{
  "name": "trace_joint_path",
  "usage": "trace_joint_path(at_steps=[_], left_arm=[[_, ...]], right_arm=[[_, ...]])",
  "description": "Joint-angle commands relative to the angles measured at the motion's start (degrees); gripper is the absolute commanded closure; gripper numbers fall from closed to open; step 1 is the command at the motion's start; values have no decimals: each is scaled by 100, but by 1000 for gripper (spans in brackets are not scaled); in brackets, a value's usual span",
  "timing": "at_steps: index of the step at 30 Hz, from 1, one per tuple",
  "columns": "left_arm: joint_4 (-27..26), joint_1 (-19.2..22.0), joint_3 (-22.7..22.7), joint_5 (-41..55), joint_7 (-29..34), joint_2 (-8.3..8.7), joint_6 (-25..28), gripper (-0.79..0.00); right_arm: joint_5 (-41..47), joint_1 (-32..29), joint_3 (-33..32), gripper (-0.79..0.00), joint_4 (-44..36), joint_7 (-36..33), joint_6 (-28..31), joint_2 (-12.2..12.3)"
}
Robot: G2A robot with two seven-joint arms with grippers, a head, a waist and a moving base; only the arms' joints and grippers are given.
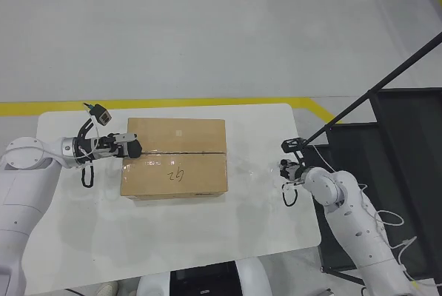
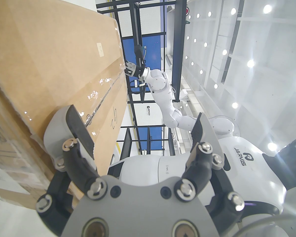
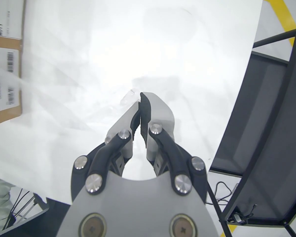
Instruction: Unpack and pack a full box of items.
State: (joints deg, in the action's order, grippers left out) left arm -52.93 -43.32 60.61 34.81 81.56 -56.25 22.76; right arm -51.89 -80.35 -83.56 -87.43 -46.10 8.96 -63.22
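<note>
**Closed box mid-bench, one tool at each end**

The cardboard box (image 1: 176,159) sits flat in the middle of the white bench (image 1: 228,222), its top flaps down and meeting along a taped seam (image 1: 183,152) that runs end to end. A handwritten mark (image 1: 176,175) lies on the nearer flap.

The left tool (image 1: 132,145) is at the box's left end, level with the top and in line with the seam. Its jaws stand wide apart and hold nothing. In the left wrist view one finger pad (image 2: 79,129) lies against the top edge of the box by the seam, while the other is out in free air.

The right tool (image 3: 139,99) hangs off the box's right end, apart from the cardboard and low over bare bench. Its jaws are pressed together on a crumpled end of clear tape (image 3: 127,99); a faint translucent band runs from there back toward the box, whose labelled end wall (image 3: 5,8) faces this tool.

A black rack (image 1: 398,148) stands just beside the bench's right edge, close behind the right arm. A yellow line (image 1: 28,109) crosses the floor beyond the bench. Nothing but the clear tape lies between the right tool and the box.
</note>
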Motion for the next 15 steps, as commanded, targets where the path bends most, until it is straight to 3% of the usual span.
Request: trace_joint_path(at_steps=[1, 6, 10, 15], left_arm=[[0, 0, 0, 0, 0, 0, 0, -785], [0, 0, 0, 0, 0, 0, 0, -785], [0, 0, 0, 0, 0, 0, 0, -785], [0, 0, 0, 0, 0, 0, 0, -785]], right_arm=[[226, -26, -237, 0, -43, -191, 239, 42], [1304, -42, -795, 0, -92, -932, 923, 141], [1863, 48, -1233, 0, -71, -1477, 1132, 233], [1701, 44, -1681, 0, -276, -1272, 920, 317]])
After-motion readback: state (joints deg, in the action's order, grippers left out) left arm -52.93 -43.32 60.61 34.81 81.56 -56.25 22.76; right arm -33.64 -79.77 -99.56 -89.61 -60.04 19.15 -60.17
